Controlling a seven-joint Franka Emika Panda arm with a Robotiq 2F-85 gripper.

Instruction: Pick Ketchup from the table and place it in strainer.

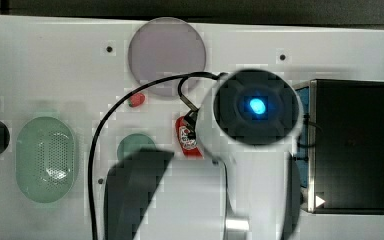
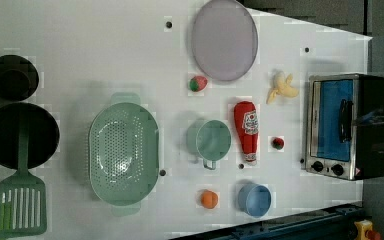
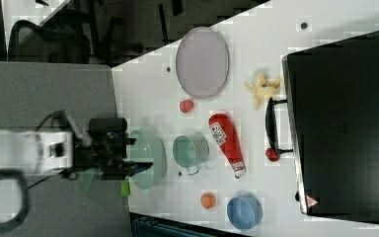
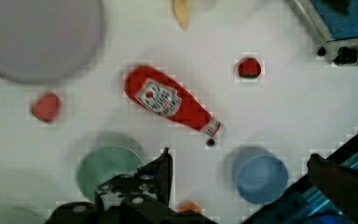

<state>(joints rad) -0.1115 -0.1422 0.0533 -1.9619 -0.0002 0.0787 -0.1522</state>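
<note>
The Ketchup (image 2: 246,131) is a small red bottle with a white label, lying on its side on the white table between a green cup and the toaster oven. It also shows as Ketchup (image 1: 186,139), Ketchup (image 3: 225,140) and Ketchup (image 4: 172,100). The strainer (image 2: 124,154), a pale mint-green oval basket with a perforated bottom, sits apart from it, towards the left view's left; strainer (image 1: 46,159). My gripper (image 4: 247,170) hangs high above the table, open, with nothing between its fingers. In the right view the gripper (image 3: 137,154) partly covers the strainer (image 3: 154,163).
Around the bottle are a green cup (image 2: 213,140), a blue cup (image 2: 254,200), an orange ball (image 2: 209,199), two strawberries (image 2: 198,83) (image 2: 278,143), a banana (image 2: 282,88) and a greyish-pink plate (image 2: 224,39). A toaster oven (image 2: 347,125) stands beyond. Black pots (image 2: 21,135) and a green spatula (image 2: 20,207) lie past the strainer.
</note>
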